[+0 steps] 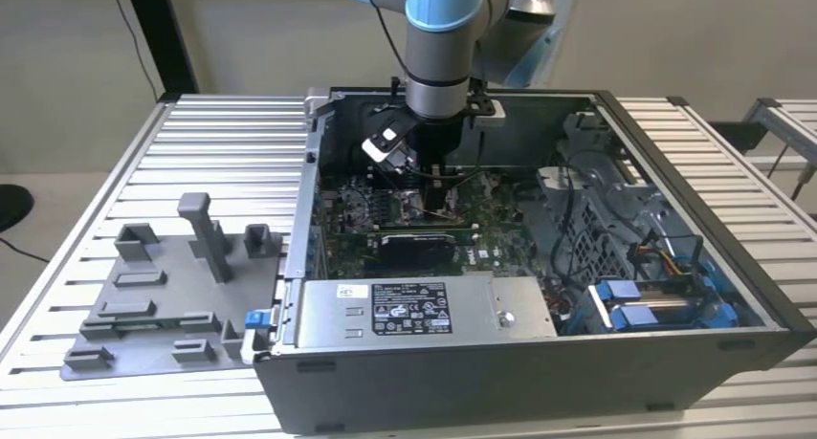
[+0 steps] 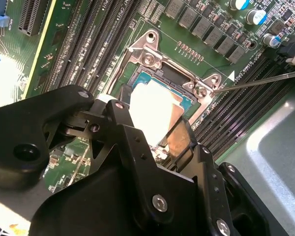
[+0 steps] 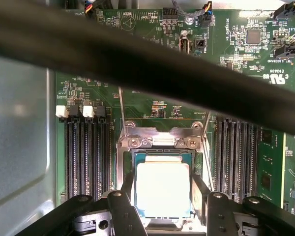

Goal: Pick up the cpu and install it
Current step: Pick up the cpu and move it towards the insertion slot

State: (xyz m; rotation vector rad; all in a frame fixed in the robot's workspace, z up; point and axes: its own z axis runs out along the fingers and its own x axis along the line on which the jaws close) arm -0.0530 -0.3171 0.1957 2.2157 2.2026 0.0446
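Arm lowered into an open steel computer case [image 1: 511,386] standing on a ribbed aluminium table [image 1: 217,133]. The gripper [image 1: 441,208] hangs over the green motherboard [image 3: 137,103]. The cpu [image 3: 162,182], a flat square with a bright, smooth silver top, lies inside the bare-metal socket frame [image 3: 160,142]; a teal border shows round it. In both wrist views the black, bolted fingers [image 3: 199,191] are drawn narrow, set against two opposite edges of the chip. Long dark memory slots [image 3: 86,152] flank the socket. A grey moulded fixture [image 1: 153,315] sits on the table beside the case.
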